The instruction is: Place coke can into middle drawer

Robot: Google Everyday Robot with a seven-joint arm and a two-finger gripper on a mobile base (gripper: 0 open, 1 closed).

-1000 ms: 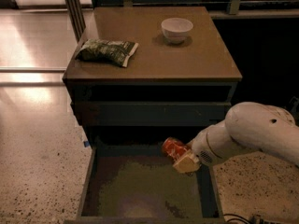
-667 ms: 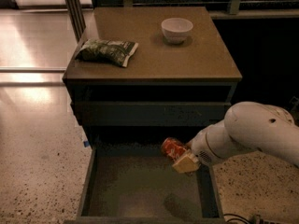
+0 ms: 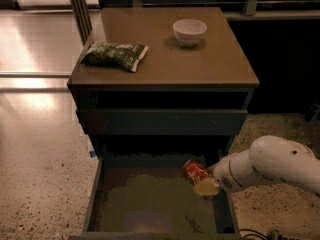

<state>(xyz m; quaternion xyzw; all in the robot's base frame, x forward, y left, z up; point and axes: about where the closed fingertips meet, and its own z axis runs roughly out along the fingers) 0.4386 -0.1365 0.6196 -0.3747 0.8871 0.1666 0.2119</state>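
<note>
1 gripper [image 3: 201, 180] over middle drawer [image 3: 150, 201] right side; fingers [image 3: 207, 188] clamped on tilted cylindrical red coke can [image 3: 192, 169].

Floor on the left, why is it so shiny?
In the camera view, light glares off the polished floor; the middle drawer sits dim, where the pincer holds the coke can near its right wall.

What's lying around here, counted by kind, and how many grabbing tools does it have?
Cans: 1, the red can, held by the tool over the open drawer.
Bags: 1, the green bag on the cabinet.
Bowls: 1, the white bowl on the cabinet.
Tools: 1, above the drawer's right side.
Total: 4.
</note>
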